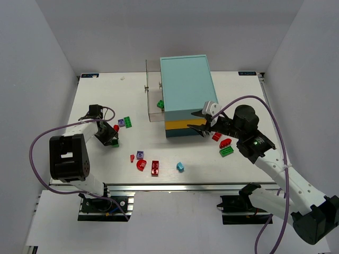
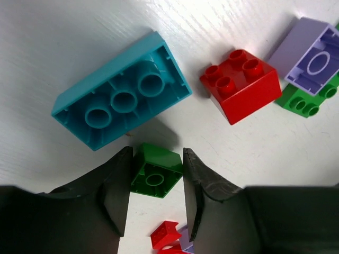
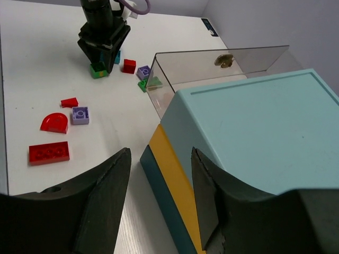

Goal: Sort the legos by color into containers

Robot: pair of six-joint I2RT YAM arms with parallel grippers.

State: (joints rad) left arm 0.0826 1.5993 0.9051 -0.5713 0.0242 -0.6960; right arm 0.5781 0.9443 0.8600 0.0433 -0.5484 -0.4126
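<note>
- The left gripper (image 2: 156, 159) is at table level with its two dark fingers (image 2: 114, 196) pressed against opposite sides of a small green brick (image 2: 155, 177). By that contact I judge it closed on the brick.
- The brick lies low in the centre of the left wrist view, hollow side up and slightly turned. It is almost square, so no long axis matters. It rests on the table, not lifted.
- Just above it in that frame lies a teal brick (image 2: 122, 98), underside up, with its long axis running lower left to upper right. It sits close to the fingertips but apart from them.
- Further out, at upper right, is a red brick (image 2: 241, 84), then a purple brick (image 2: 312, 61) against a green brick (image 2: 304, 100).
- In the top view, the clear drawer (image 1: 148, 84) stands out from the left side of the cabinet (image 1: 185, 84) and already holds one green piece (image 1: 160, 104).
- This drawer lies right of and slightly above the left gripper in that frame. I judge it the likely destination, a short carry rightward after a lift.
- The right gripper (image 3: 160, 153) is spread wide and empty, hovering at the cabinet's yellow and teal corner. The left arm is the nearer one to the brick.
</note>
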